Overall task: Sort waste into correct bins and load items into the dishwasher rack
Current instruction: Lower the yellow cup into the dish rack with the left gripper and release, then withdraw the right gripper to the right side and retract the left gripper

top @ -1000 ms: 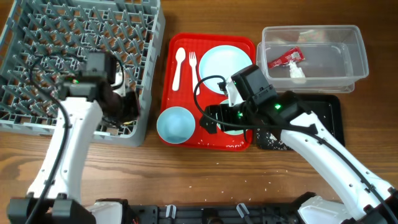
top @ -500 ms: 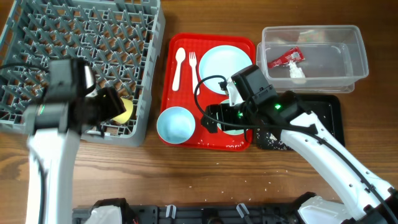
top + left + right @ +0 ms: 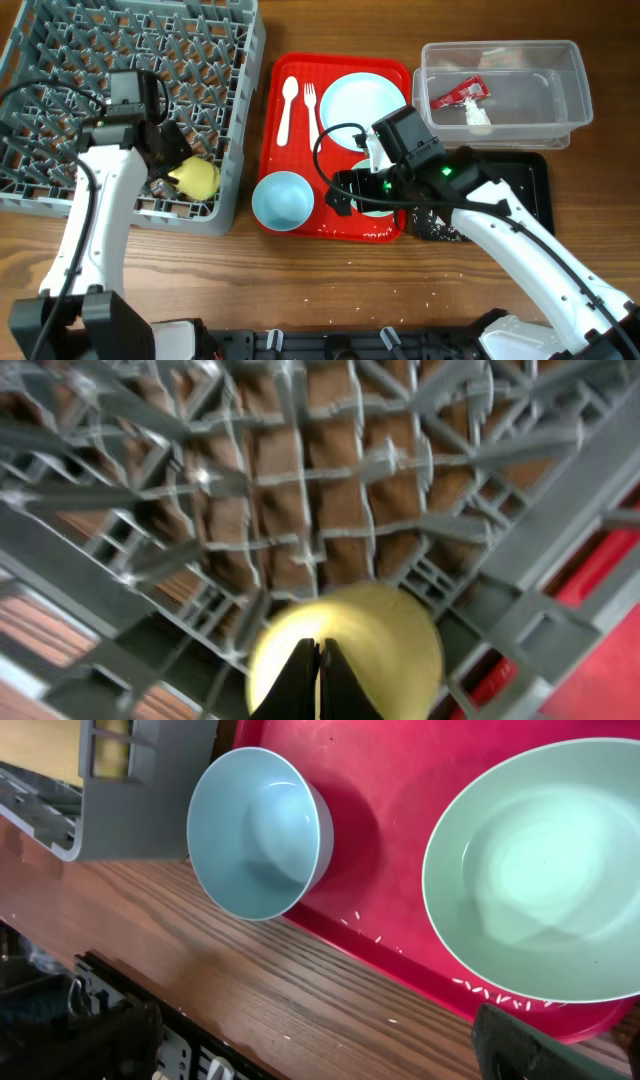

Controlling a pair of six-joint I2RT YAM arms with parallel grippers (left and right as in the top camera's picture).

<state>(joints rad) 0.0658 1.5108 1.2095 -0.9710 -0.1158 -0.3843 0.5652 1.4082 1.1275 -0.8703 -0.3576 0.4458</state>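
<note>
Low in the near right corner of the rack (image 3: pixel 210 40), the left gripper (image 3: pixel 320 678) has its two dark fingers pressed together, with only a hairline between them and nothing visibly pinched. Just behind the tips sits the cup (image 3: pixel 385 635), a yellow dome among the grey pegs. From above it lies beside the gripper by the rack's front wall, and whether the fingers touch it cannot be told. It looks tilted rather than squarely seated, though blur leaves that unsure. Across the table (image 3: pixel 300 290), the right gripper (image 3: pixel 345 192) hangs over the mint bowl (image 3: pixel 540 880) on the red tray (image 3: pixel 335 228). Its wrist view shows a dark finger in each lower corner, so it is spread wide open. The blue bowl (image 3: pixel 258 830) stands at the tray's front left corner, with the plate (image 3: pixel 360 100), spoon (image 3: pixel 287 105) and fork (image 3: pixel 309 100) farther back. The sachet (image 3: pixel 455 95) and white scrap (image 3: pixel 478 118) lie in the tub (image 3: pixel 560 95), and the black tray (image 3: pixel 530 180) sits in front of it, partly under the right arm. Crumbs (image 3: pixel 480 990) dot the red tray's front edge beside the mint bowl. By this, the cup seems loaded and the other dishes not. Three things could go wrong. The closed fingers, lifting out, could catch a peg or nudge the cup and roll it out of place. The mint bowl's smooth, sloping wall could slip from a shallow grip. Tipping that bowl or bumping the tray could scatter crumbs onto the table.
</note>
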